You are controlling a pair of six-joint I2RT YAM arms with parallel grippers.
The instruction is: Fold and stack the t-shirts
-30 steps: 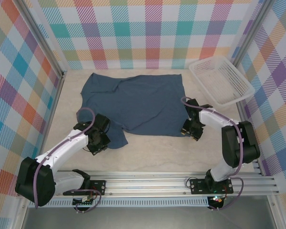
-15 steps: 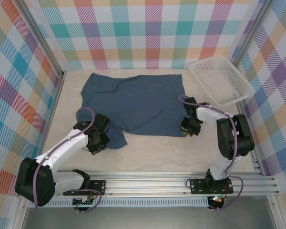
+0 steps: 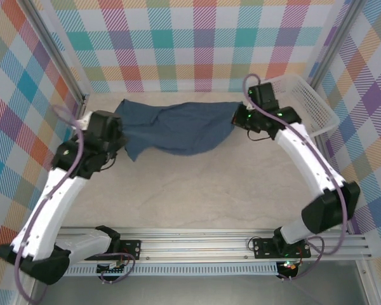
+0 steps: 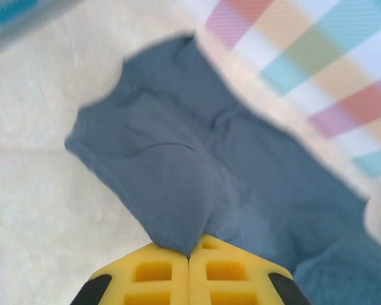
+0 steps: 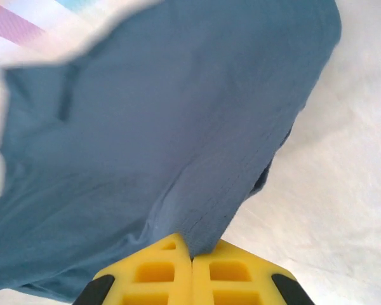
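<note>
Left gripper [image 3: 116,135] pinched shut on t-shirt [image 3: 178,127] edge. Cloth slung along table's [image 3: 197,190] far edge, sagging mid-span, probably raised to carry a fold over. Right gripper [image 3: 239,118] clamped on opposite edge, just beside basket [image 3: 317,95].

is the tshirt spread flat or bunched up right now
Bunched, not flat: the t-shirt sags between the left tool and the right tool, each shut on an edge of it, with creases across the fabric.
</note>
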